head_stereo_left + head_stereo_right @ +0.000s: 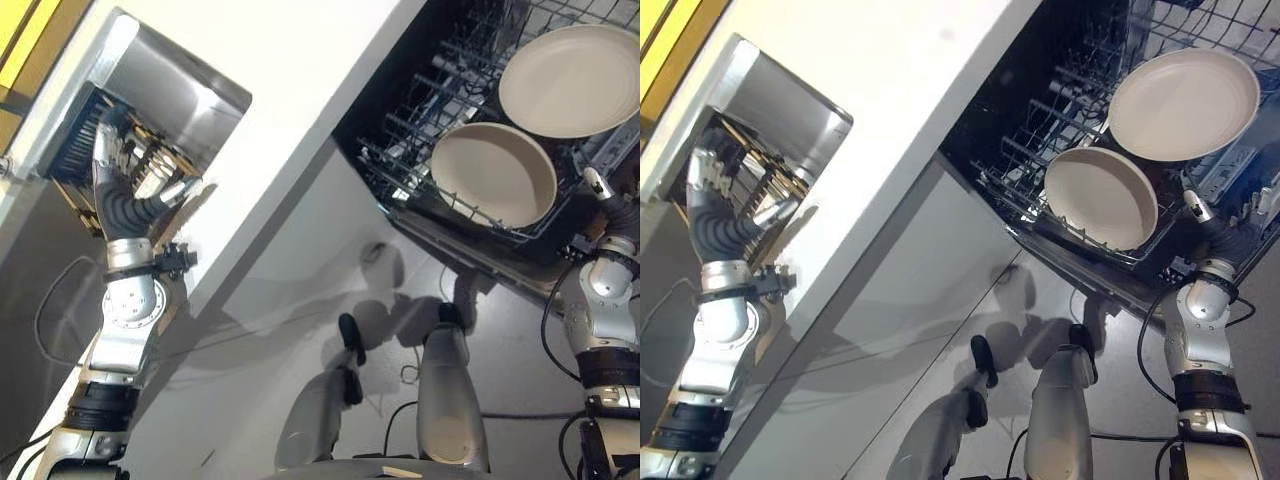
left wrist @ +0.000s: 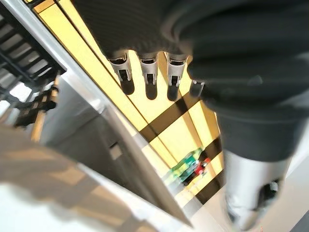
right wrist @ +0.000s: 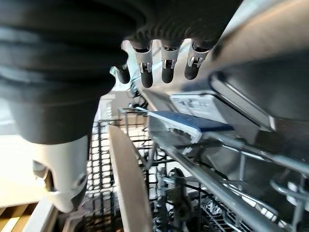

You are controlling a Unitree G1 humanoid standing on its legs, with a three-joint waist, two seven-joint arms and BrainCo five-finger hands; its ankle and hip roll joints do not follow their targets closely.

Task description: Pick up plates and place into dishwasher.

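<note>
Two beige plates stand in the dishwasher's lower wire rack (image 1: 420,130): a smaller one (image 1: 495,172) in front and a larger one (image 1: 575,80) behind it. My right hand (image 1: 598,185) hovers by the rack's near corner, beside the smaller plate, open and empty. In the right wrist view its fingers (image 3: 164,67) point into the rack, past a plate's rim (image 3: 128,183). My left hand (image 1: 125,150) reaches into the steel sink (image 1: 180,80) at a dark dish rack (image 1: 80,140). Its fingers (image 2: 149,77) are straight and hold nothing.
A white counter (image 1: 300,100) runs between the sink and the dishwasher, with white cabinet fronts (image 1: 290,280) below. A blue part (image 3: 193,123) sits inside the dishwasher. The dishwasher's open door (image 1: 500,262) juts out under the rack.
</note>
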